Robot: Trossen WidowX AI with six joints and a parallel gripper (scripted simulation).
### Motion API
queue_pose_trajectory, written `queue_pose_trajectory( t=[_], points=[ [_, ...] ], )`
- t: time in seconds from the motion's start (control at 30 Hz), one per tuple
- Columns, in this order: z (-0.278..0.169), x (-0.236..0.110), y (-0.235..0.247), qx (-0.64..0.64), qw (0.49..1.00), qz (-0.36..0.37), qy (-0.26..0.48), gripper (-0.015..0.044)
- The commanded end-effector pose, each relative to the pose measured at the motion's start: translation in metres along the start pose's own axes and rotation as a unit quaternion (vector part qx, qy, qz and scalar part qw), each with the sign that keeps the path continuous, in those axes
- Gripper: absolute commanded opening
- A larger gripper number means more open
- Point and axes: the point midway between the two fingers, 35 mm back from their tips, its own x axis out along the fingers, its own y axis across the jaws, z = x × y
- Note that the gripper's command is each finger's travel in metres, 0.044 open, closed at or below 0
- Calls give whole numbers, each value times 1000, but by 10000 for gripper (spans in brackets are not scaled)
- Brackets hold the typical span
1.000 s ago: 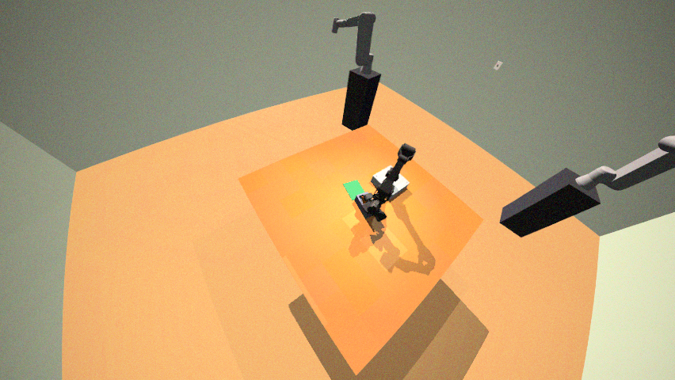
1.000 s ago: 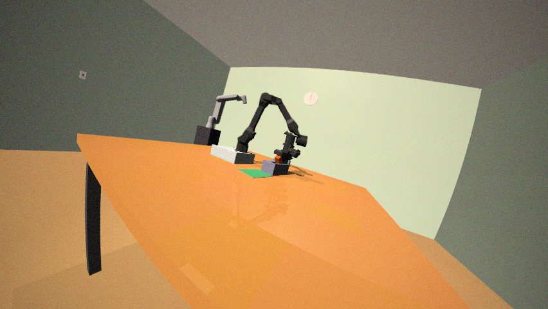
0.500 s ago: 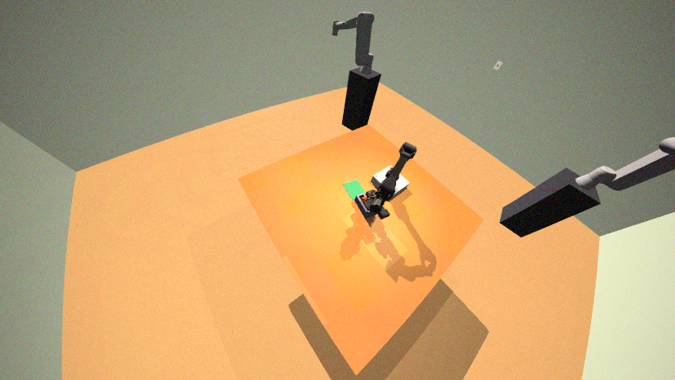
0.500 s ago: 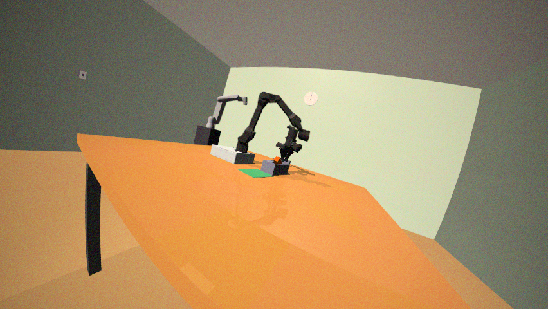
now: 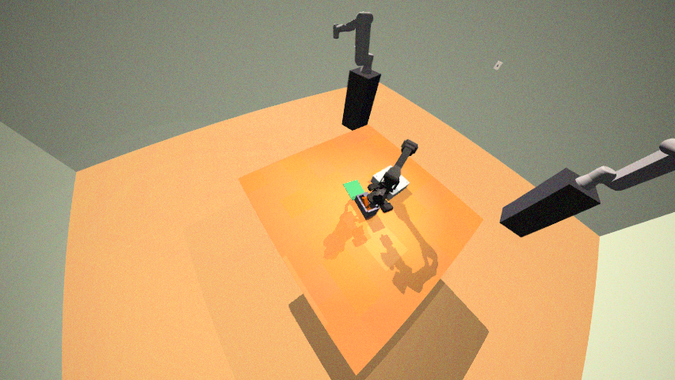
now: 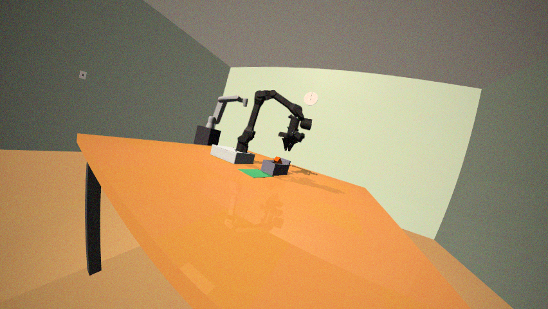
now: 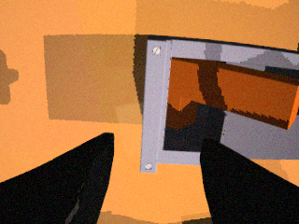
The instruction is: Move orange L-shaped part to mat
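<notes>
Part (image 7: 249, 90) tipped up in the tray (image 7: 156, 106) — jaws half-parted, empty, above it — pinch, lift, mat (image 6: 255, 173) placement remain.

Walls: I saw grey-green, one pale green (image 6: 383, 153)
Table (image 6: 191, 199): orange, dark leg (image 6: 92, 222)
Floor (image 6: 34, 214): tan

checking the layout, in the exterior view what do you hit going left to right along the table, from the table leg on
table leg → dark pedestal → white base block → green mat → grey tray with the orange part tipped up in it; the gripper hangs open above the tray's right end.
</notes>
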Motion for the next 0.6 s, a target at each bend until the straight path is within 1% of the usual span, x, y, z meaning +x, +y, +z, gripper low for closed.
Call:
queue_pose_trajectory(
  t=[0.0, 0.53, 0.57],
  points=[
    [0, 0, 0, 0, 1000, 1, -1, 180],
    [0, 0, 0, 0, 1000, 1, -1, 180],
    [0, 0, 0, -7, 1000, 1, -1, 206]
  ],
)
